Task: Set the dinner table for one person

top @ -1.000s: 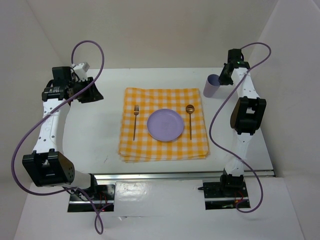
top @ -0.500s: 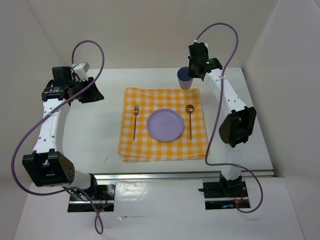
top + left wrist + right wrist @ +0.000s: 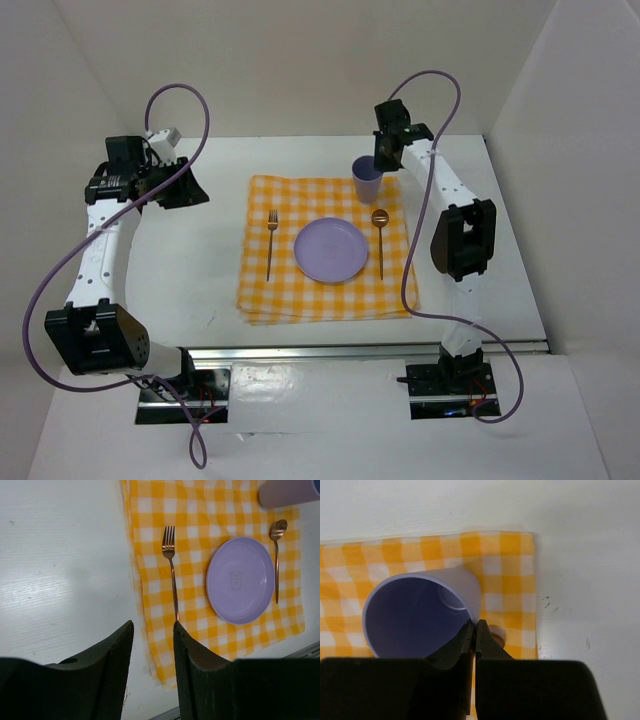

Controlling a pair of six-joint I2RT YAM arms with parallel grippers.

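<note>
Your right hand (image 3: 475, 628) is clenched on the cup (image 3: 415, 612). It pinches the wall at the rim, one finger inside and one outside. The cup hangs over the far right corner of the checked cloth (image 3: 325, 300), just beyond the spoon (image 3: 381, 240). You cannot tell from these views whether its base touches the cloth. Your left hand (image 3: 152, 630) is off to the left above bare table, released, with its jaws apart and nothing between them.

The table (image 3: 190, 270) is the wide white top under everything, with a metal rail (image 3: 370, 350) along its near edge. It is stiff, flat and fixed, so there is nothing on it to take hold of; it only receives things. Its surface looks smooth and the cloth on it is soft. A sideways nudge would likely wrinkle the cloth and shift the fork (image 3: 270, 243) and plate (image 3: 331, 250).

The cup looks thin-walled and light, probably plastic. It should not break, but a rim pinch lets it swing, and a hard squeeze may flex the wall. Lower it straight until the base sits flat, then let go. The setting looks nearly done, with the fork left of the plate, the spoon right, and the cup as the last piece.
</note>
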